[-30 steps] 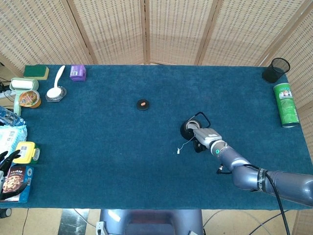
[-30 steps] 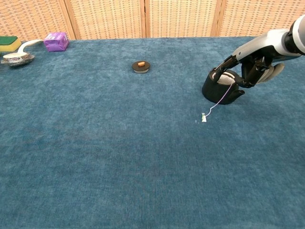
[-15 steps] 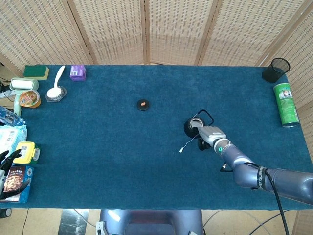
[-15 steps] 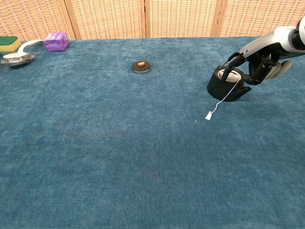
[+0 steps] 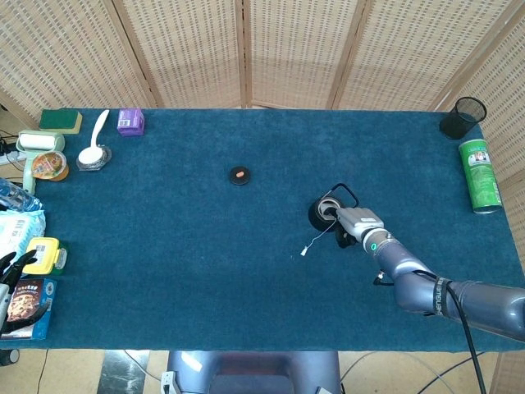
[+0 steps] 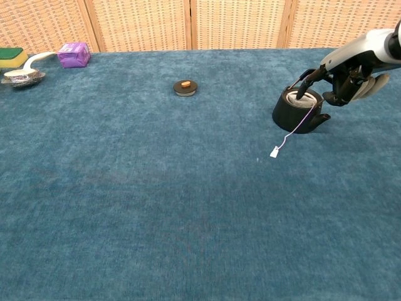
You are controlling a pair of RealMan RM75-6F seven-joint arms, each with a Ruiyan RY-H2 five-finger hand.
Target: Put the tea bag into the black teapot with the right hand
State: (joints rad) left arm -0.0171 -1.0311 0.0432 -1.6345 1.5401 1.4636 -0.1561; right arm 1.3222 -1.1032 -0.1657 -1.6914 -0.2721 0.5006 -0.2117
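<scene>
The black teapot (image 5: 326, 213) (image 6: 297, 111) stands open at the table's right middle, with something pale showing inside its mouth. The tea bag's string hangs over its front rim, ending at the small white tag (image 5: 303, 252) (image 6: 274, 151) on the cloth. My right hand (image 5: 358, 222) (image 6: 346, 80) hovers just right of the pot, one finger (image 6: 302, 89) stretched into its mouth and the rest loosely bent; I see nothing held in it. My left hand (image 5: 10, 269) rests at the far left edge, fingers apart and empty.
The pot's black lid (image 5: 239, 175) (image 6: 185, 87) with an orange knob lies mid-table. A purple box (image 6: 74, 54), spoon dish (image 6: 22, 76) and sponge sit back left; snack packs (image 5: 37, 256) line the left edge. A green can (image 5: 480, 174) and black mesh cup (image 5: 463, 117) stand far right.
The teapot and the string's tag shifted slightly right. My right hand has moved slightly to the right, with one finger in the pot's mouth.
</scene>
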